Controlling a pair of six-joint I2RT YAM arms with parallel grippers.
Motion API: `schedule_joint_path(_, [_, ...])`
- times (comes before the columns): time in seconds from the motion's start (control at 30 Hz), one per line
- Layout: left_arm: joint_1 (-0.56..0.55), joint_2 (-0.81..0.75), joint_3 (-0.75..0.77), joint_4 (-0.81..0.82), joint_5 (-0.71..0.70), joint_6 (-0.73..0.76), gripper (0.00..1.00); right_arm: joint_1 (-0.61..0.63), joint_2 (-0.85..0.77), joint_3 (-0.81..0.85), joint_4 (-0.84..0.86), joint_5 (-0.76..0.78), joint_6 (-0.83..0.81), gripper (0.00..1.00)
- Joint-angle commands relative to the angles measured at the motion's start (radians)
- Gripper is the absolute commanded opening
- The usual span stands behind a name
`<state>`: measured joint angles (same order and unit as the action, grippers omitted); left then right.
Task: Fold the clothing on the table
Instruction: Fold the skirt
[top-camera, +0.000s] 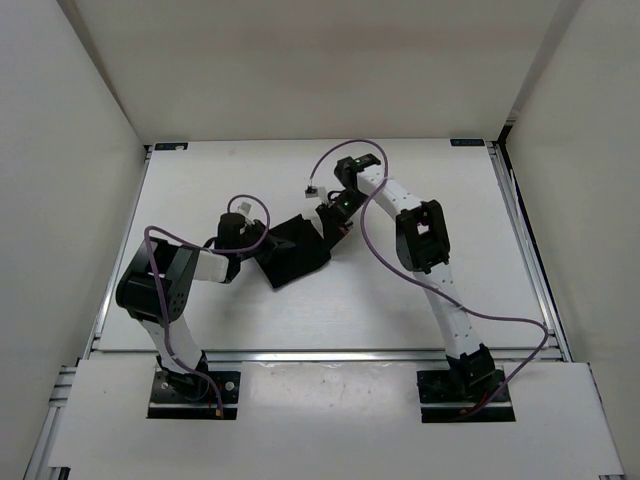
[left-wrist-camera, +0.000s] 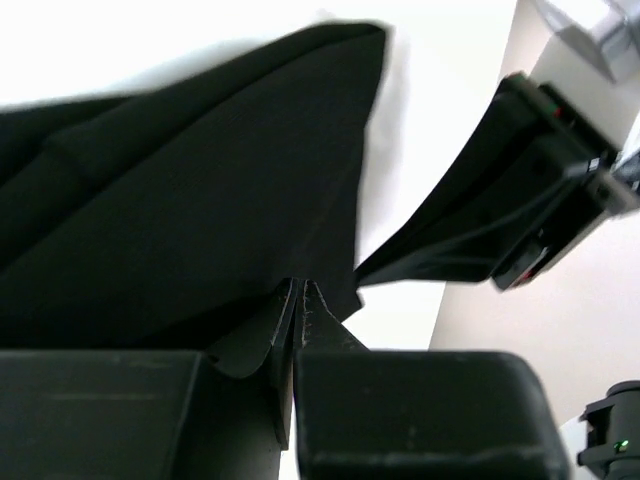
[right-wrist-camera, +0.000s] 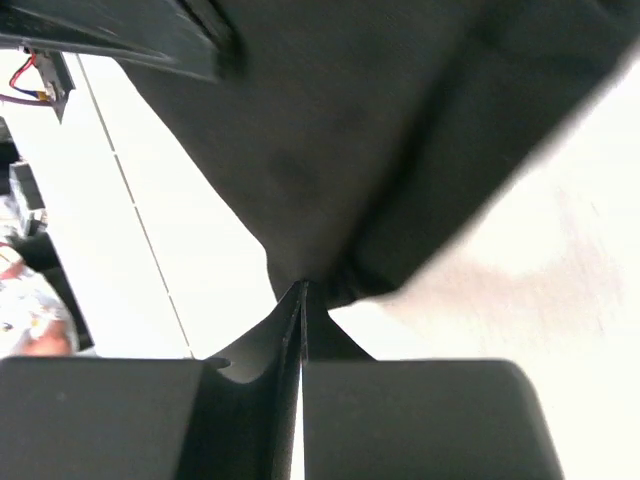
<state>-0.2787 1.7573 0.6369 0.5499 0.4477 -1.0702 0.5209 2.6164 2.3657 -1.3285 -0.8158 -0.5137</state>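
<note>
Black garment (top-camera: 296, 252) lies mid-tabletop (top-camera: 240, 175), a little left of centre, bunched into an angular shape between the two arms. Whether any of it is lifted off the surface cannot be told.

Left gripper (top-camera: 257, 244) is at the garment's left edge. In the left wrist view its fingers (left-wrist-camera: 420, 410) are pressed together on a pinch of fabric, with the cloth fanning away from the pinch in a broad dark sheet.

Right gripper (top-camera: 333, 222) is at the garment's far right corner. In the right wrist view its fingers (right-wrist-camera: 420, 420) are clamped on a fold of the same cloth. A broad sheet of fabric stretches between the two grips.
</note>
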Motion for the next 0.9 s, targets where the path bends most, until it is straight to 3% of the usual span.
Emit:
schedule_joint_path(0.0, [-0.007,-0.044,-0.011,-0.018,0.017,0.03,0.11,-0.008,0.019,-0.029,-0.009,-0.003,0.03,0.0])
schedule_joint_path(0.2, [-0.027,-0.032,-0.006,-0.025,0.02,0.018,0.1,-0.054,0.015,-0.043,-0.008,-0.023,0.03,0.0])
schedule_joint_path(0.47, [-0.045,-0.085,0.059,-0.028,0.006,0.001,0.1,-0.159,-0.111,0.03,-0.008,-0.273,-0.043,0.0])
schedule_joint_path(0.67, [-0.011,-0.251,0.052,-0.158,-0.052,0.048,0.07,-0.101,-0.114,-0.02,-0.008,-0.359,-0.071,0.0])
schedule_joint_path(0.87, [0.094,-0.522,-0.097,-0.226,-0.073,0.018,0.0,-0.021,-0.044,0.07,-0.005,-0.358,-0.037,0.0])
